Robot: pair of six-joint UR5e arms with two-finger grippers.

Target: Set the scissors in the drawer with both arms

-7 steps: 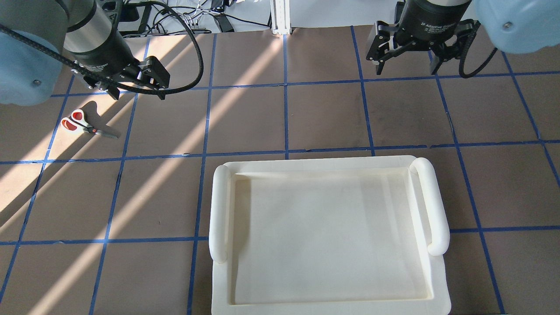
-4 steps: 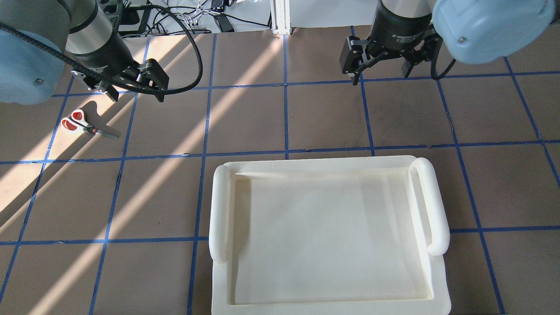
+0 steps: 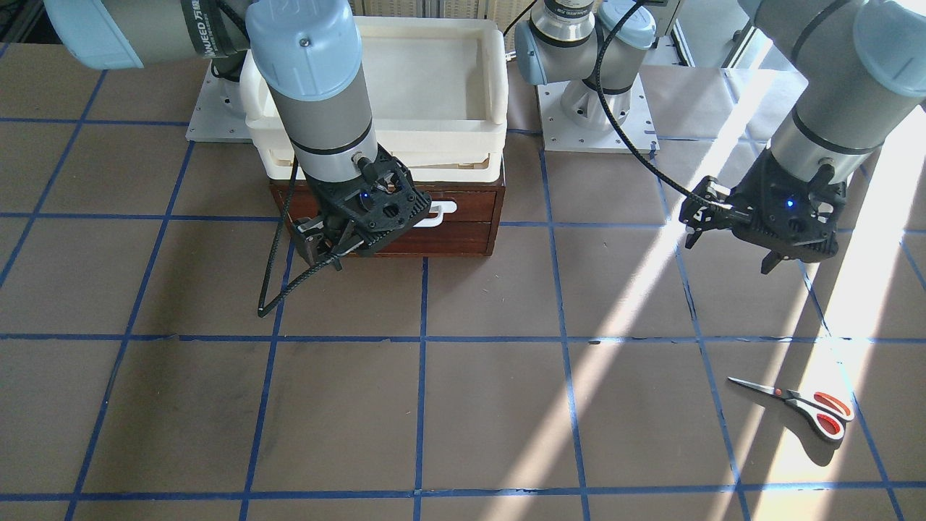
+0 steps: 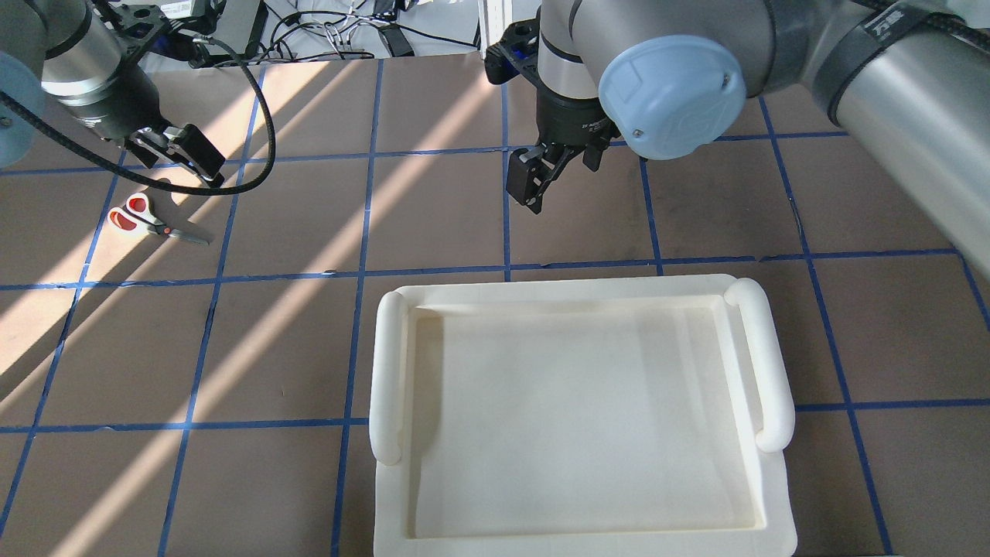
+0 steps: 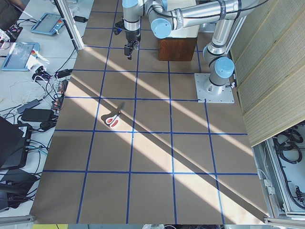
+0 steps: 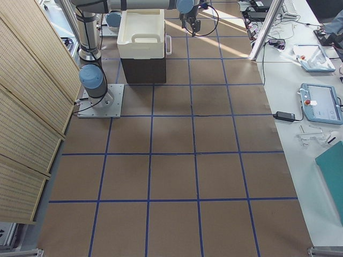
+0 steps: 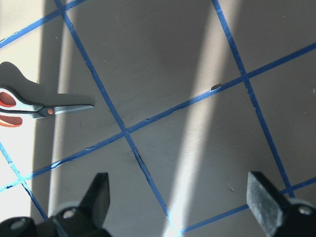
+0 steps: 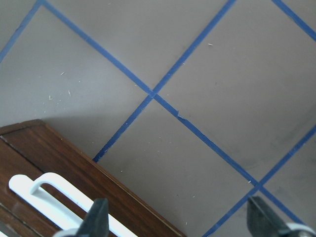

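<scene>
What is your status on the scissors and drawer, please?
Left gripper open, above table near scissors. Right gripper open, by the drawer handle. Scissors flat on table, untouched; drawer shut. Nothing seen in the way.

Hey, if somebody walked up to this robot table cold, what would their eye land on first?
Probably the big cream-white tray sitting on top of the dark wooden drawer unit at the robot's base. Next, the scissors, alone in a sunlit patch on the robot's left side, with the open left gripper hanging near them. The open right gripper hangs in front of the drawer's white handle.
</scene>
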